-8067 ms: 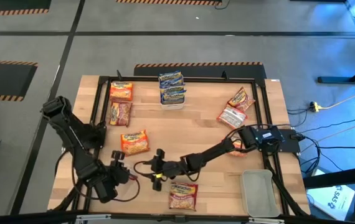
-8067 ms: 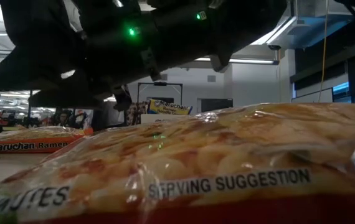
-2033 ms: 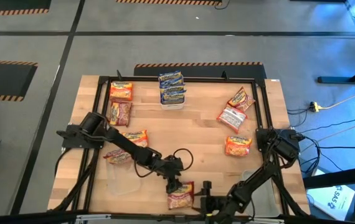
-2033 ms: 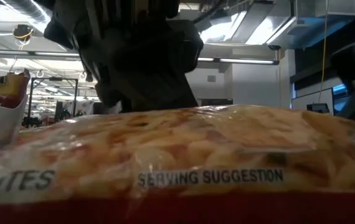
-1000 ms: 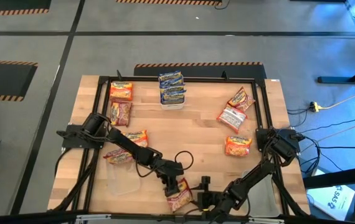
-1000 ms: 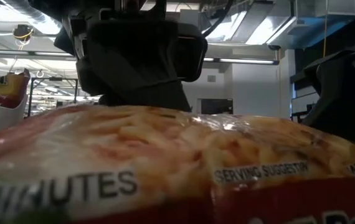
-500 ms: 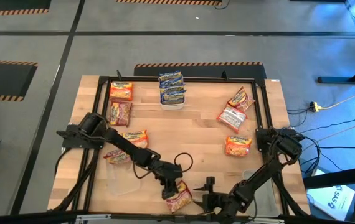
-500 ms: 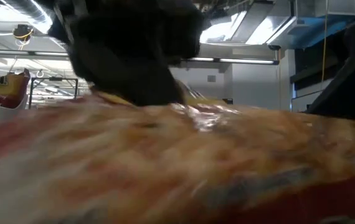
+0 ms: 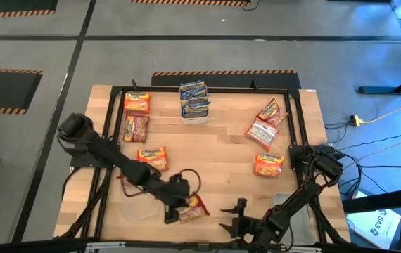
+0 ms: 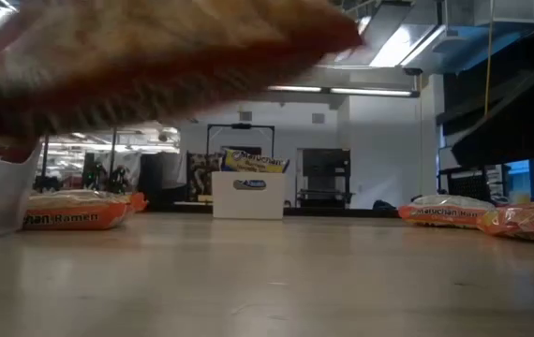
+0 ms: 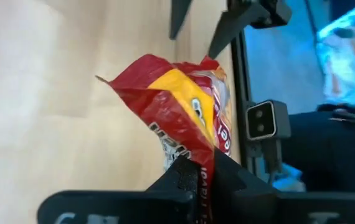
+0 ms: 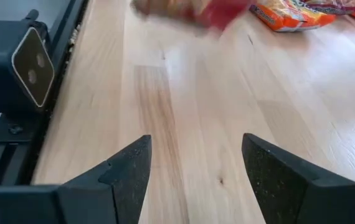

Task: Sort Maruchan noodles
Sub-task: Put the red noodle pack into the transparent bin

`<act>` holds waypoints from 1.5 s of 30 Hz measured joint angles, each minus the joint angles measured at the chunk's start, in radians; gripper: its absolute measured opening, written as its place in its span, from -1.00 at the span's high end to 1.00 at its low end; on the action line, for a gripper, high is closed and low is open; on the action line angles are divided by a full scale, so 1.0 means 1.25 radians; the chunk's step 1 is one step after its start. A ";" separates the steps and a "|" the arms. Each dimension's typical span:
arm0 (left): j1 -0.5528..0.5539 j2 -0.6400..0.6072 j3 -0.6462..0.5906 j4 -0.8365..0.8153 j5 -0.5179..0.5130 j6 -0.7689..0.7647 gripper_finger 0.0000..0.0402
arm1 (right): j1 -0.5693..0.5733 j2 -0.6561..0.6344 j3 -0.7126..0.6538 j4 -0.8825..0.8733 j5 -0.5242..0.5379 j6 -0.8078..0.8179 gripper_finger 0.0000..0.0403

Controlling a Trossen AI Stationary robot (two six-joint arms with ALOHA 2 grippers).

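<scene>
My left gripper (image 9: 179,208) is shut on a red Maruchan noodle packet (image 9: 194,207) with a yellow picture, above the table's near middle. The low view shows that packet (image 10: 155,47) as a blur overhead. My right gripper (image 9: 234,219) waits open low over the near edge, fingers spread over bare wood (image 12: 193,168). Other packets lie flat: orange (image 9: 137,103), red (image 9: 135,128) and orange (image 9: 151,158) at the left, and pink (image 9: 272,111), white-red (image 9: 262,131) and orange (image 9: 269,164) at the right. Blue packets (image 9: 194,98) stand in a white tub at the far middle. My left gripper pinches the red packet's end edge (image 11: 199,163) between its two fingers (image 11: 180,177). The fingers come slanting down from the table's left. The packet juts out beyond the fingertips, crumpled near the hold and clear of the table.
A clear tub (image 9: 137,200) stands just left of my left gripper, and another tub (image 9: 290,211) at the near right. A black frame (image 9: 112,112) runs around the work area. Bare wood lies in the table's middle (image 9: 214,154).
My left gripper has moved toward the table's middle, rolling at the wrist. The red packet came up in its grip, from lying at the near edge in front of the low camera to hanging clear of the table.
</scene>
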 joint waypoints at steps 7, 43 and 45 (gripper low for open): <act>-0.059 -0.152 0.000 -0.126 -0.159 0.069 0.98 | -0.019 0.000 0.000 0.004 -0.001 0.004 -0.17; -0.243 -0.202 0.000 -0.787 -0.129 -0.269 0.98 | -0.065 0.009 0.000 -0.019 -0.078 0.039 -0.17; -0.243 -0.172 0.000 -0.788 -0.120 -0.258 0.98 | -0.065 0.009 0.000 -0.018 -0.084 0.040 -0.17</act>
